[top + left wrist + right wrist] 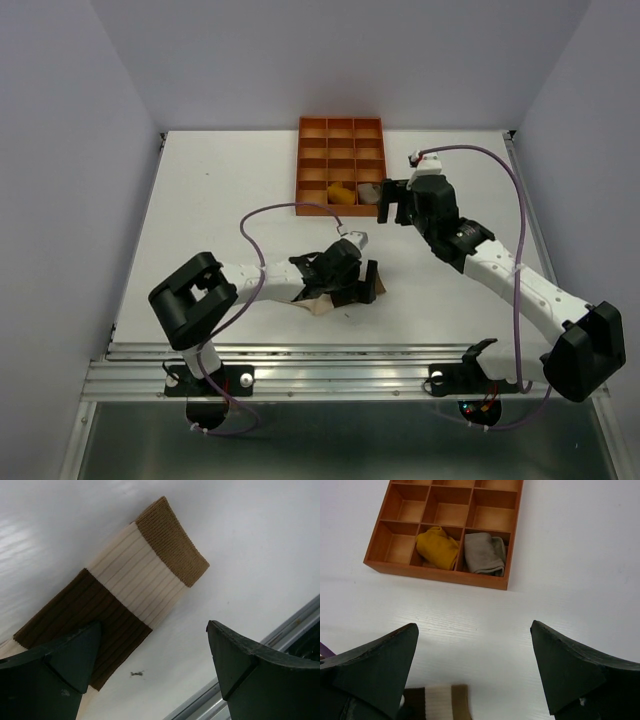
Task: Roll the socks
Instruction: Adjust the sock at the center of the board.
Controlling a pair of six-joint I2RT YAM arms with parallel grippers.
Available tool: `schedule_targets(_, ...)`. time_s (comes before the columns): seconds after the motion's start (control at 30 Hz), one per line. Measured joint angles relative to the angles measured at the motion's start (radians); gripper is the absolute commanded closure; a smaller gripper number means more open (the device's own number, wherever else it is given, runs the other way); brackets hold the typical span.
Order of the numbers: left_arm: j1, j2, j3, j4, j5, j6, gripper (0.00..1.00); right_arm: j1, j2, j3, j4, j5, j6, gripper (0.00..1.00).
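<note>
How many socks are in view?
3: a mustard sock and a grey sock in adjacent tray compartments, and a colour-blocked sock flat on the table. More may be hidden.

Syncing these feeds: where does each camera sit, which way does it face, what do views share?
Top: above and behind the robot, looking down at table and tray; arms, left hand, right hand show.
Left wrist: on the left arm, facing down at the banded sock; open left hand shows.
Right wrist: on the right arm, facing forward-down at the tray; open right hand shows.
Shared: both wrist views catch the banded sock.
</note>
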Motion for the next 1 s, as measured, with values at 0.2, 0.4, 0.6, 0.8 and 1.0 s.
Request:
schedule_targets(0.2, -0.072, 0.039, 0.097, -0.101, -0.013, 0.055, 0.01, 0.000, 0.001, -0.013, -0.009, -0.018, 0.039, 0.00)
schedule_targets(0.4, -0.070, -0.089, 0.149, -0.278, -0.104, 0.008, 0.01, 0.000, 0.002, -0.016, -0.018, -0.021, 0.079, 0.00)
schedule_targets(0.6, -0.049, -0.368, 0.049, -0.426, -0.183, -0.216, 0.01, 0.000, -0.006, -0.090, -0.013, -0.068, 0.097, 0.00)
schedule_targets(0.8, 0.076, -0.512, -0.212, -0.456, -0.180, -0.372, 0.01, 0.000, -0.034, -0.219, -0.039, -0.185, 0.132, 0.00)
schedule_targets(1.0, 0.198, -0.483, -0.261, -0.367, -0.156, -0.376, 0.01, 0.000, -0.066, -0.267, -0.037, -0.250, 0.135, 0.00)
